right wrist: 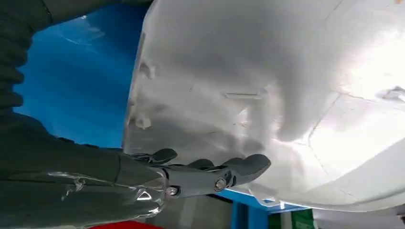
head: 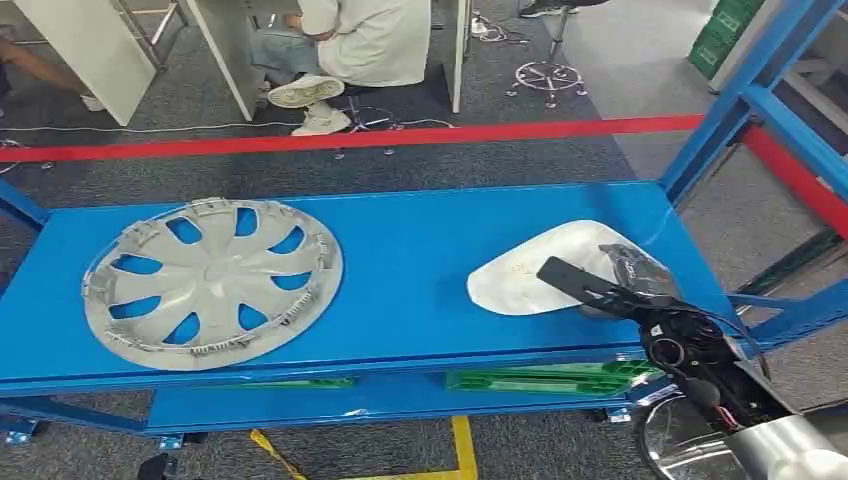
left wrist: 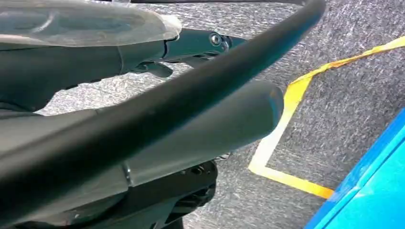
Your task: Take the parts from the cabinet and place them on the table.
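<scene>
Head view: my right hand [head: 610, 285] reaches over the right end of the blue shelf [head: 410, 260], its dark fingers [head: 562, 275] lying on the white part [head: 530, 275], a pale curved shell tilted at the hand. At the left end of the same shelf, well apart from the white part, lies 1 silver hubcap [head: 212, 283], back side up. A green tray [head: 545, 380] sits on the lower level beneath the shelf edge. Beyond the shelf runs a red tape line [head: 350, 140] across the grey carpet [head: 430, 160], and behind it a seated person [head: 340, 50] in light clothing.

Right wrist view: my fingers [right wrist: 239, 167] rest against the rim of the white part [right wrist: 286, 95], with the blue shelf [right wrist: 76, 81] beside it. Whether they have closed around the rim or merely touch it I cannot tell; the contact looks light.

Left wrist view: my left hand [left wrist: 143, 71] hangs above the carpet [left wrist: 344, 90] near yellow floor tape [left wrist: 286, 105], with a corner of the blue shelf [left wrist: 372, 191] in frame. Its fingers hold nothing, and I cannot tell how far apart they lie.
</scene>
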{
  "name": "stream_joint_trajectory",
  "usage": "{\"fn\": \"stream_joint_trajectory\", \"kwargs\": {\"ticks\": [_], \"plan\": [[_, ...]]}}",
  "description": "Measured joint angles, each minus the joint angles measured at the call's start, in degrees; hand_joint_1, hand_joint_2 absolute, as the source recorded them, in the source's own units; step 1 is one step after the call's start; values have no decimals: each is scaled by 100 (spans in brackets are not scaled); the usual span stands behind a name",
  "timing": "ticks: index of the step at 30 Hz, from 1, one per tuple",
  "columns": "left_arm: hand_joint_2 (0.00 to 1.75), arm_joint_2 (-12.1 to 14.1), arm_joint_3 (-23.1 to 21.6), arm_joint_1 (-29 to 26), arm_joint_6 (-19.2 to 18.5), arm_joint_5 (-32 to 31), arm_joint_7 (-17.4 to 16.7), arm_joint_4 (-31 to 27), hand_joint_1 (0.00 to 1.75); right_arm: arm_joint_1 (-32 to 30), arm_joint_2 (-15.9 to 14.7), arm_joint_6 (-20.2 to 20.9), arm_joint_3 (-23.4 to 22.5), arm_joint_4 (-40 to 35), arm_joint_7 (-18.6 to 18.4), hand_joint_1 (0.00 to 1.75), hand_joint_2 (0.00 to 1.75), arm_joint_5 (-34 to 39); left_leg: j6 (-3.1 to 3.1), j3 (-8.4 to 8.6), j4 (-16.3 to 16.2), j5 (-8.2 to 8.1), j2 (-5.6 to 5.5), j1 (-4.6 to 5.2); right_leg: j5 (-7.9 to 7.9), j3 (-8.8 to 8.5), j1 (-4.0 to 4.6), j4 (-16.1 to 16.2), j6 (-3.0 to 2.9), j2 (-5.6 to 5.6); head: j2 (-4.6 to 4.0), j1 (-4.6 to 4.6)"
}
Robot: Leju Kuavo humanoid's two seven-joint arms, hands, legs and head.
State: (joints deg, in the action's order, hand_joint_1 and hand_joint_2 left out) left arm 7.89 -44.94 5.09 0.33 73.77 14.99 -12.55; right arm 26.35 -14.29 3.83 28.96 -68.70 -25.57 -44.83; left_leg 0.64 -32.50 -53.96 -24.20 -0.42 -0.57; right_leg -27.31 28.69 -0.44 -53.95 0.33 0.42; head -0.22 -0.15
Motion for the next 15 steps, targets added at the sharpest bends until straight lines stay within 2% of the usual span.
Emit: {"fn": "stream_joint_trajectory", "kwargs": {"ticks": [1, 2, 3, 4, 6, 7, 9, 10, 15], "plan": [[0, 0, 0, 0, -7, -6, 4, 0, 0, -4, -15, -2, -4, 0, 9, 131, 175, 0, 0, 1, 0, 0, 0, 0, 0, -1, 0, 0, 0, 0, 0, 0], [0, 0, 0, 0, -11, -15, 9, 0, 0, -11, -22, -2, -9, 0, 11, 162, 175, 0, 0, 1, 0, 0, 0, 0, 0, -1, 0, 0, 0, 0, 0, 0], [0, 0, 0, 0, -17, -15, 11, 0, 0, -25, -37, -2, -15, 0, 17, 173, 175, -7, 0, 2, 0, 0, 0, 0, 0, -3, 0, 0, 0, 0, 0, -2], [0, 0, 0, 0, -24, -17, 13, 0, 0, -40, -48, -2, -24, 0, 24, 161, 175, -13, 0, 2, 0, 0, 0, 0, 0, -3, 0, 0, 0, 0, 0, 0], [0, 0, 0, 0, -26, -20, 15, 0, 0, -55, -63, 2, -37, 0, 35, 148, 175, -39, 0, 2, 0, 0, 0, 0, 0, -3, 0, 0, 0, 0, 0, 0], [0, 0, 0, 0, -28, -22, 15, 0, 0, -62, -72, 9, -39, 0, 44, 148, 175, -44, 0, 2, 0, 0, 0, 0, 0, -4, 0, 0, 0, 0, 0, 0], [0, 0, 0, 0, -28, -22, 15, 0, 0, -67, -92, 15, -42, 0, 61, 119, 175, -59, 0, 2, 0, 0, 0, 0, 0, -4, 0, 0, 0, 0, 0, 4], [0, 0, 0, 0, -28, -24, 15, 0, 0, -67, -96, 15, -42, 0, 66, 112, 175, -61, 0, 3, 0, 0, 0, 0, 0, -4, 0, 0, 0, 0, 0, 0], [0, 0, -4, 0, -46, -83, 33, 0, 0, -69, -162, 7, -63, -9, 90, 119, 175, -66, 0, 11, 0, -1, 1, 0, 0, -10, 0, 0, 0, 0, 0, 4]]}}
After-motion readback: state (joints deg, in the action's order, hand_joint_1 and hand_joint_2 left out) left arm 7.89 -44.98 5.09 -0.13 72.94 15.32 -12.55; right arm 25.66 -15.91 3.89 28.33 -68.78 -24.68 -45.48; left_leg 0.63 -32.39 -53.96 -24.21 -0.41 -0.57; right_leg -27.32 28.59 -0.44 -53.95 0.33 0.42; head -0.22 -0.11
